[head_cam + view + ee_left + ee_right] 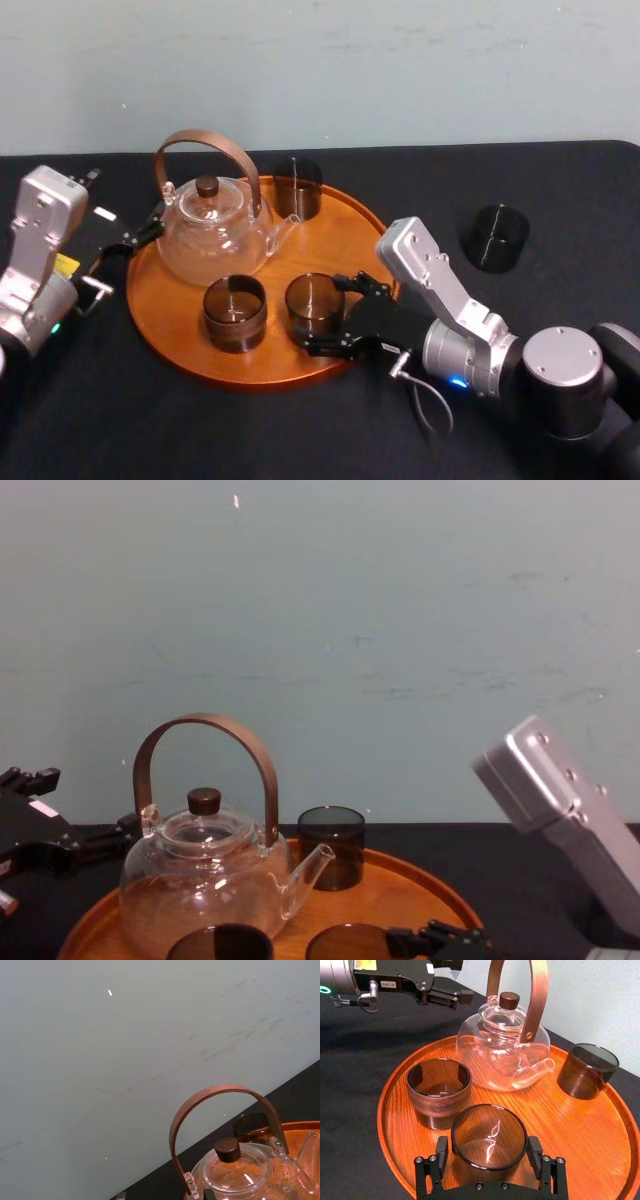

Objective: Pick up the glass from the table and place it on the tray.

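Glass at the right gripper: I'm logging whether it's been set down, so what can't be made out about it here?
Base: in the right wrist view the right gripper covers the foot of the glass, so contact with the tray is unclear.
Chest view: the bottom edge cuts off all but its rim.
The left gripper sits idle at the tray's left rim.

Small white label (388, 984) on the left gripper (464, 980) reads roughly "107-6".

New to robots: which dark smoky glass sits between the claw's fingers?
The front-right dark smoky glass on the round orange-brown wooden tray, between the open fingers of the right gripper; the other three stand free.
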You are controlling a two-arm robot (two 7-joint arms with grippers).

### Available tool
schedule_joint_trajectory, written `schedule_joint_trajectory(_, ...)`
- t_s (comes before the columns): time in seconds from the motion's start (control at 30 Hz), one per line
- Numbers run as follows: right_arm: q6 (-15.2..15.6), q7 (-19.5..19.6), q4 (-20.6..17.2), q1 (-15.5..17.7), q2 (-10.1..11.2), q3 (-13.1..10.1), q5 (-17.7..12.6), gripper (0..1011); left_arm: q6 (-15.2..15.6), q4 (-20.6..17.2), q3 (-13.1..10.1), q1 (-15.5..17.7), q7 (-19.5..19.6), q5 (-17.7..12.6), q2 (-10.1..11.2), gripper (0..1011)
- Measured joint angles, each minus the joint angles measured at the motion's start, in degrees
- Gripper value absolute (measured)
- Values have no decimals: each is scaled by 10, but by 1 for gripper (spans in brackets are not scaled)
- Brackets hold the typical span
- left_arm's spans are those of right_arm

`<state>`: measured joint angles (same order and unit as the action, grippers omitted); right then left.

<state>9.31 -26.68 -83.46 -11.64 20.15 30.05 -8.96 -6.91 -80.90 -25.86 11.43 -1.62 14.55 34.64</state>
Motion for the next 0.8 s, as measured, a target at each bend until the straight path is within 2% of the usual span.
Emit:
schedule_joint_trajectory(0.5, 26, 11, -58, 28, 36, -22, -10, 1002, 0, 0, 0, 0, 0, 0, 0, 1001)
schedule_joint_trajectory(0.8, 44, 12, -110, 56, 73, -49, -24, 1002, 0, 0, 0, 0, 0, 0, 0, 1001)
